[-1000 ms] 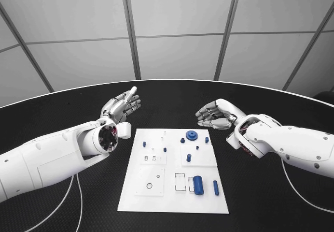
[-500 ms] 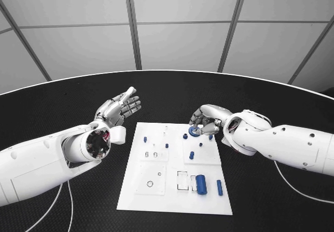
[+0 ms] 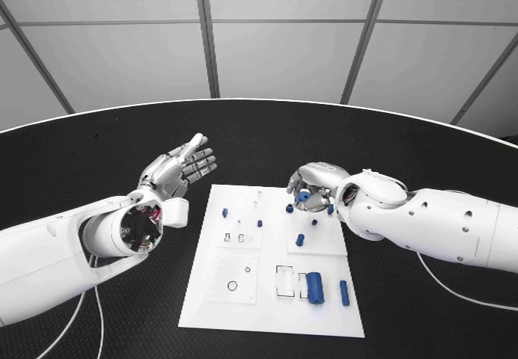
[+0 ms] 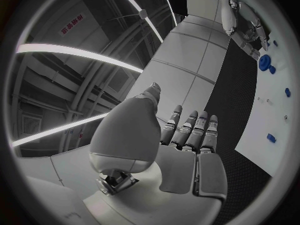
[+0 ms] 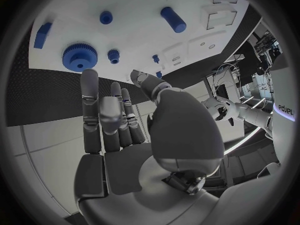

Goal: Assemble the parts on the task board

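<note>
Starting at the left, we see our left hand (image 3: 178,170) raised above the black tabletop (image 3: 97,149), off the near-left corner of the far end of the task board (image 3: 216,299); its fingers (image 4: 187,130) are stretched out side by side, the thumb stands apart, and it holds nothing. The white task board lies in the middle of the tabletop, with the blue parts scattered over it: two small pegs (image 3: 224,213) near its far left part, another small peg (image 3: 299,240) in the middle, and a thick blue cylinder (image 3: 314,286) lying toward the near right with a slimmer blue pin (image 3: 344,292) just beside it on its right. At the board's far right edge sits the blue gear (image 5: 79,57), and there our right hand (image 3: 315,182) hangs right over it. In the right wrist view the fingers (image 5: 103,112) of this hand are partly curled, one bent well in, reaching toward the gear, with the fingertips just short of it and nothing between them; we cannot tell whether any fingertip touches the gear. A small blue knob (image 5: 113,55) stands just beside the gear.
</note>
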{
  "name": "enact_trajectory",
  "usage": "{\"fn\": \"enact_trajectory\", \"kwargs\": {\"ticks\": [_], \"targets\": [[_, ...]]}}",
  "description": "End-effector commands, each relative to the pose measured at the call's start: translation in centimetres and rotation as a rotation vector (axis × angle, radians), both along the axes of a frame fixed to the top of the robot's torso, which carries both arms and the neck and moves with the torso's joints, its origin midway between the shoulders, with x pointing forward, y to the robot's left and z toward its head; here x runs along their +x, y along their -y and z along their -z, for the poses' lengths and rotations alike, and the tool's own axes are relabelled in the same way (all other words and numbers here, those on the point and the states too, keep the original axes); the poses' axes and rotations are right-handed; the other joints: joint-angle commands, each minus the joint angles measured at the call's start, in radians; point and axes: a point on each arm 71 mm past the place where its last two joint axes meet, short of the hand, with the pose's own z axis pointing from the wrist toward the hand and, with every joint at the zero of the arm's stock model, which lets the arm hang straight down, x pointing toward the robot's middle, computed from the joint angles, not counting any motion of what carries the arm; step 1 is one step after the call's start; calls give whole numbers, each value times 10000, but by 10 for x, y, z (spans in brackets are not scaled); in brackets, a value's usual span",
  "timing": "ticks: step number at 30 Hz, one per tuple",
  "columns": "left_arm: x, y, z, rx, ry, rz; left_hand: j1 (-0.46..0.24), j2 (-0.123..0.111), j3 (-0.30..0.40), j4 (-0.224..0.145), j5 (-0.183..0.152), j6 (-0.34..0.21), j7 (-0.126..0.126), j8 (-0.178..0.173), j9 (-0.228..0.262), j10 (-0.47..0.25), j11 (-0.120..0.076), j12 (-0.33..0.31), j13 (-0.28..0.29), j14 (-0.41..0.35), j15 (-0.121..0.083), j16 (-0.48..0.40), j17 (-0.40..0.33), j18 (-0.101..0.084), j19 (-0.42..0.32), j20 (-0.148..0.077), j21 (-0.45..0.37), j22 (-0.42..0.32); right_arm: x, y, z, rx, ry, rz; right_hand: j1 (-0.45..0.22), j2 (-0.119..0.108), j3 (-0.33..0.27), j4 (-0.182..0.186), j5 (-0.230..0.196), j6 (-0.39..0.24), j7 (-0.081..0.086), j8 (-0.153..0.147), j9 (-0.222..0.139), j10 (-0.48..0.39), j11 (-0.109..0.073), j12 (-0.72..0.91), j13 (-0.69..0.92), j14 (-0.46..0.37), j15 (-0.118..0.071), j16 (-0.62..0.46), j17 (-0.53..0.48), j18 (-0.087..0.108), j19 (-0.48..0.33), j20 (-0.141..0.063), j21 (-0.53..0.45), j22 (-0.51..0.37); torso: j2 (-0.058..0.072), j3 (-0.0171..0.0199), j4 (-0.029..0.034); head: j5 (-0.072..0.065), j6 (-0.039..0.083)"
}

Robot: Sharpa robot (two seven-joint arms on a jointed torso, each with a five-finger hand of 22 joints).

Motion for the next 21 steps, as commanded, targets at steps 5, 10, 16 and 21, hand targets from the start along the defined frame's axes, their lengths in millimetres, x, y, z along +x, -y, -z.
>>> {"fn": "enact_trajectory", "kwargs": {"ticks": [5,10,16,21], "targets": [[-2,2,-3,-47,39,98,123,-11,12,-6,46,-98,1252,-27,-19,-71,16,-61,-16,-88,-19,-39,-13,-140,84,-1,69,14,1,-2,3,-540,-176,69,-30,-128,47,87,-54,-205,-2,35,44,-313,21,21,54,328,114,658,644,-114,249,32,606,813,104,-32,25,-62,76],[-4,3,-4,-85,63,161,146,-23,19,8,49,-385,1302,-147,-78,-533,54,-113,-50,200,-28,58,40,-90,863,-12,397,155,3,-3,4,-742,-279,145,0,-150,91,134,-57,-307,-2,25,76,-490,40,33,86,373,140,1085,1066,-193,420,57,1046,1407,166,-38,62,-103,93],[-5,1,-5,-163,73,280,-7,83,23,59,58,-749,1325,-293,-154,-591,83,-103,-44,625,-48,210,122,-55,1508,-24,666,246,6,-5,5,-759,-224,171,29,-145,117,162,-55,-385,-7,13,92,-635,50,25,78,370,151,1244,1217,-223,459,72,1218,1648,229,3,41,-102,171],[-6,2,-6,-306,85,509,-111,222,59,55,56,-817,1336,-334,-172,-185,68,-46,1,977,-79,361,196,-20,1806,-30,786,277,8,-7,5,-756,-193,123,47,-121,147,180,-28,-393,-5,24,107,-645,53,54,79,395,158,1395,1389,-262,544,80,1398,1904,277,13,59,-85,215]]}}
